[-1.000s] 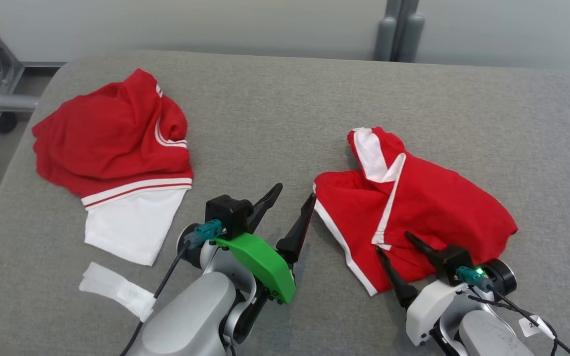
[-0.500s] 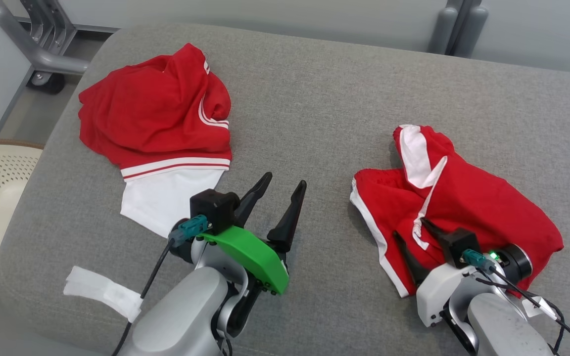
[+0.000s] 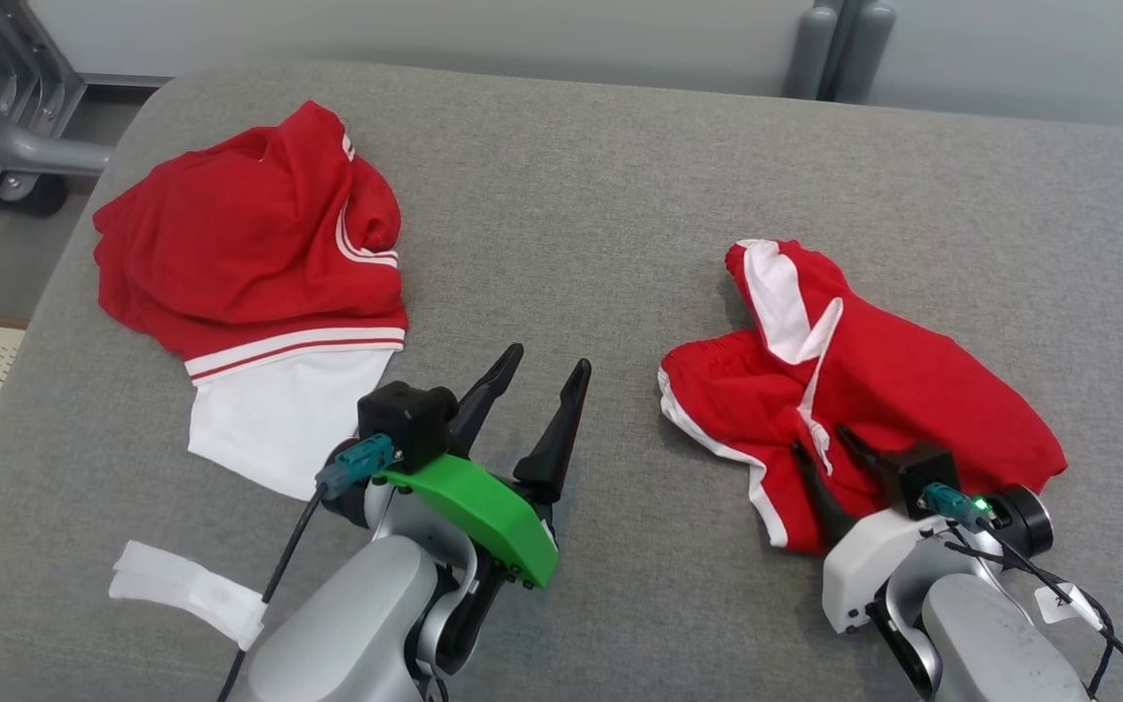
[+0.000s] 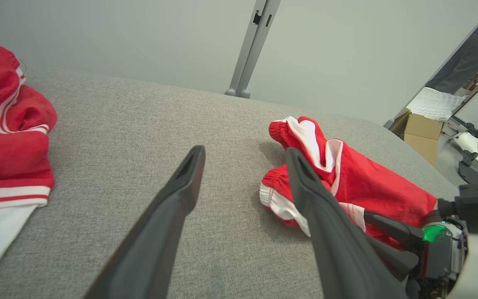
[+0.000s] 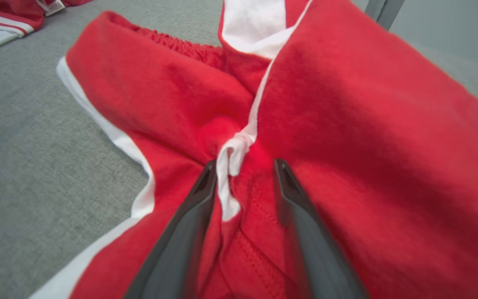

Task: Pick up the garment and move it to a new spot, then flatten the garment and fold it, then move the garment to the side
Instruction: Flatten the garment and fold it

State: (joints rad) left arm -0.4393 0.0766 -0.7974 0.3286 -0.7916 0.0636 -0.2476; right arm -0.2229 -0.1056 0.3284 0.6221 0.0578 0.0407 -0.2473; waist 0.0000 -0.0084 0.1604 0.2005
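two dark fingers (image 5: 181, 232) of right gripper (image 5: 245, 164) straddle a bunched white-trimmed fold of red shorts (image 3: 912, 390), grip uncertain; left gripper (image 3: 550, 355) splayed above woven grey cushion (image 3: 571, 195).

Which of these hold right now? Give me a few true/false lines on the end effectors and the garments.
1. The left end effector is open over bare cushion. True.
2. The right end effector hovers over bare cushion. False: its fingers straddle a bunched fold of the red shorts.
3. The two garments overlap. False: the red-and-white top lies apart from the shorts, with cushion between them.
4. A white strip lies near the cushion's front left edge. True.
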